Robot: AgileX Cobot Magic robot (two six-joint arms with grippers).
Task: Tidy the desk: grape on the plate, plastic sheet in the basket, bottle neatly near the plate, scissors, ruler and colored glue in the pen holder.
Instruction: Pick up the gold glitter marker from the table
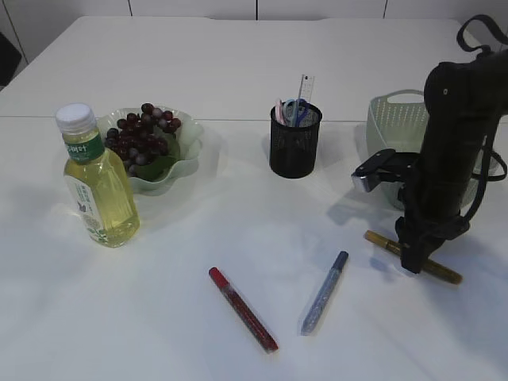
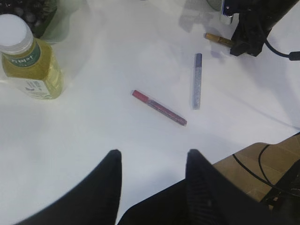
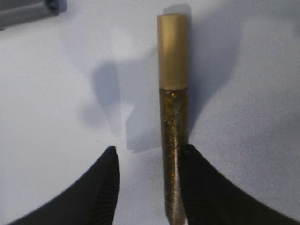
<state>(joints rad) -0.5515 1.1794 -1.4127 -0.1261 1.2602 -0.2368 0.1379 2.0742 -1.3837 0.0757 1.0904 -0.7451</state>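
While right gripper [image 3: 147,180] straddles gold glue [image 3: 172,117], basket [image 1: 393,119] stands behind.

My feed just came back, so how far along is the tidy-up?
Partly done, it appears: grapes on the plate, bottle beside it, scissors and ruler in the holder. In hand: the right gripper is open around the gold glue on the table. Left: red glue and blue glue. I cannot see inside the basket.

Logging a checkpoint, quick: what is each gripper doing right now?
Left gripper: open, holding nothing.
Right gripper: open, down around the gold glue pen, not closed on it.
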